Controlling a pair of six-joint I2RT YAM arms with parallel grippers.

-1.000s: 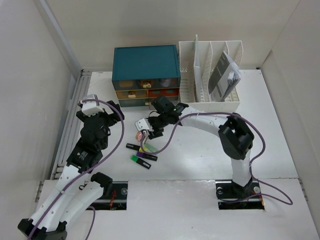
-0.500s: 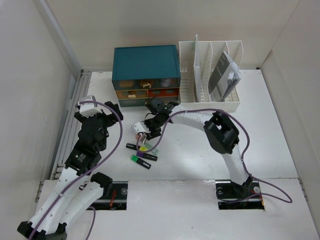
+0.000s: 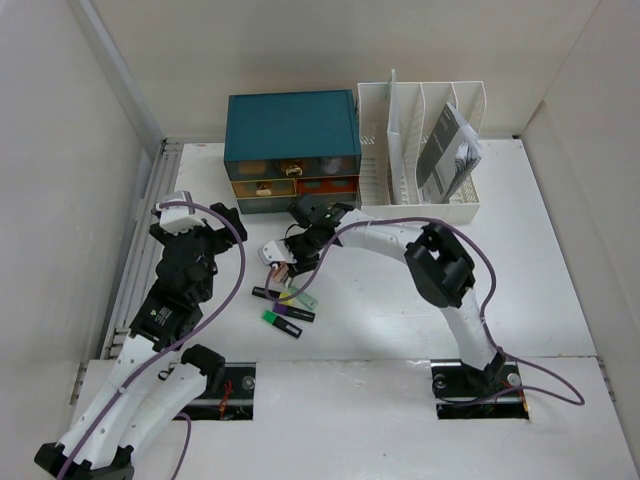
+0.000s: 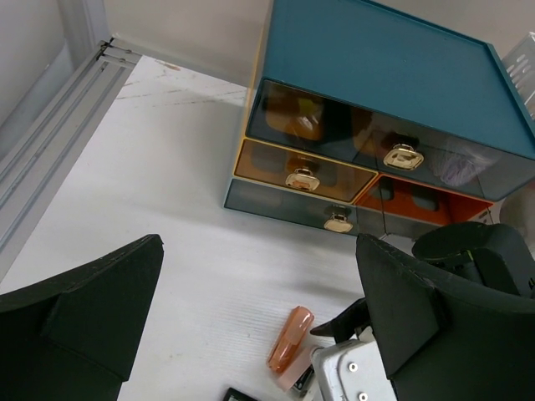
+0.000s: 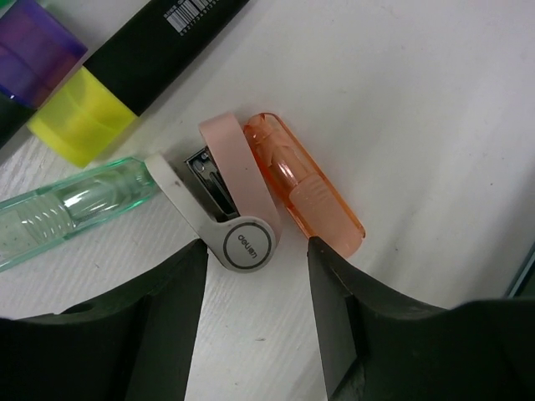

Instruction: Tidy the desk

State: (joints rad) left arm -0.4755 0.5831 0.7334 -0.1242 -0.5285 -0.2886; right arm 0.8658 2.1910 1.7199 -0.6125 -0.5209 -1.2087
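The white desk (image 3: 390,300) carries a small pile of items left of centre. In the right wrist view a pink stapler (image 5: 238,205) lies against an orange highlighter (image 5: 301,184), with a clear green highlighter (image 5: 67,209) and a yellow-capped black marker (image 5: 79,121) beside them. My right gripper (image 5: 251,276) is open, low over the desk, its fingertips on either side of the stapler's round hinge end; it also shows in the top view (image 3: 280,260). My left gripper (image 3: 213,235) is open and empty, left of the pile. The orange highlighter (image 4: 290,338) lies ahead between its fingers (image 4: 84,309).
A teal drawer box (image 3: 291,150) stands at the back, with gold handles (image 4: 403,156). A white slotted file rack (image 3: 420,150) holding a booklet stands right of it. More markers (image 3: 283,318) lie near the front. A metal rail (image 3: 140,250) runs along the left edge.
My right gripper has moved left and lowered onto the stapler and orange highlighter. My left arm has barely moved.
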